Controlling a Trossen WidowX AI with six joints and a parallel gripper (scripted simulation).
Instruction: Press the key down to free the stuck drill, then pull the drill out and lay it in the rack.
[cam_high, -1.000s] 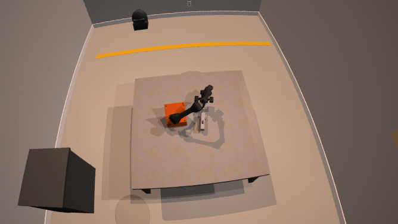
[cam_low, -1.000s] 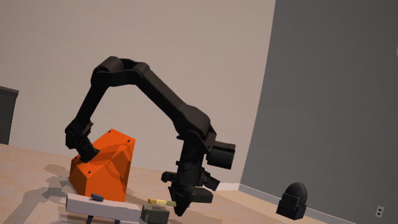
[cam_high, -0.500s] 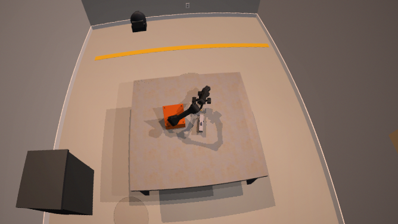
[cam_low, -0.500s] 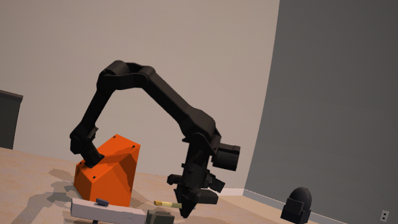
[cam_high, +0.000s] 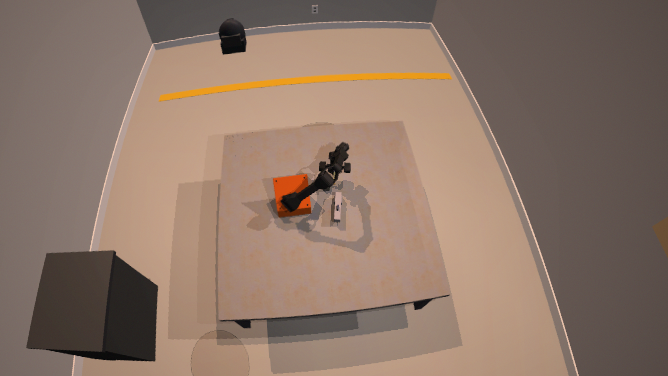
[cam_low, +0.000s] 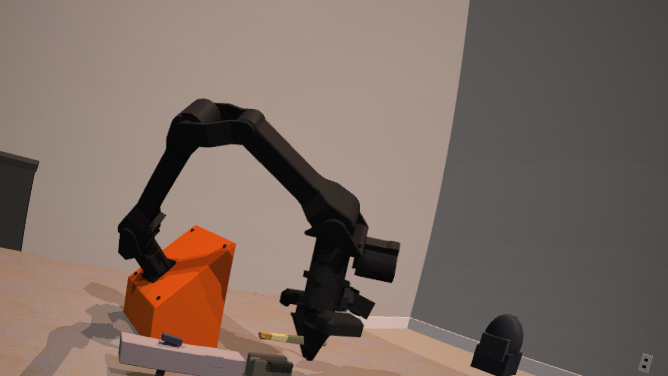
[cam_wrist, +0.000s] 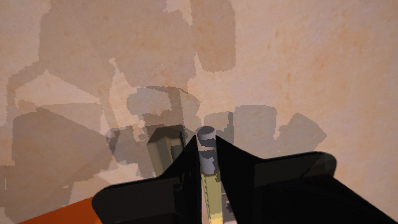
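Note:
My gripper (cam_low: 310, 353) (cam_wrist: 203, 138) is shut on the drill and holds it roughly level. The drill (cam_low: 280, 337) (cam_wrist: 212, 195) has a yellow-green shaft, a golden tip and a grey round end. In the exterior view its tip points left, clear of the long white body (cam_high: 337, 216) (cam_low: 210, 356). The dark key (cam_low: 171, 339) sits on top of that body. A grey-green block (cam_low: 268, 365) (cam_wrist: 162, 152) stands by the body's right end, below and to the left of the gripper; whether it is the rack I cannot tell. The arm hides my fingertips in the top view.
An orange wedge-shaped base (cam_high: 290, 186) (cam_low: 185, 300) carries the arm, to the left of the white body in the top view. The speckled table (cam_high: 280, 270) lies under everything. A dark cabinet (cam_high: 75, 300) and a black rounded object (cam_high: 232, 37) stand beyond the table.

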